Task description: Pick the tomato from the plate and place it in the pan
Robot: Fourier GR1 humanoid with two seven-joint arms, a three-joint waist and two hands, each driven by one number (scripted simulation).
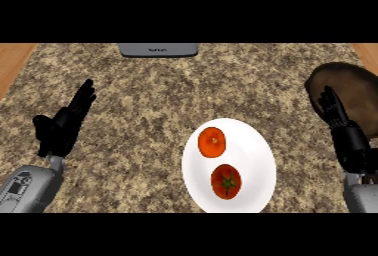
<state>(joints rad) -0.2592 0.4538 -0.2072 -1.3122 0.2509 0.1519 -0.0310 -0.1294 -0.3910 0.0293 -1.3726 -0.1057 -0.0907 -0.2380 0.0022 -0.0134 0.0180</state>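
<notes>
A white plate (255,150) lies on the counter at lower centre-right. Two round fruits rest on it: a red tomato (226,181) with a green stem near the front, and an orange-red one (212,142) behind it. A dark brown pan (353,87) sits at the right edge, partly cut off by the frame. My right hand (341,127) stands open, fingers up, right of the plate and in front of the pan, touching neither fruit. At the left, my left hand (63,125) rests open with fingers up, far from the plate.
A grey appliance edge (159,49) shows at the counter's back centre. Wooden strips (15,60) border the speckled stone counter at the far left and far right.
</notes>
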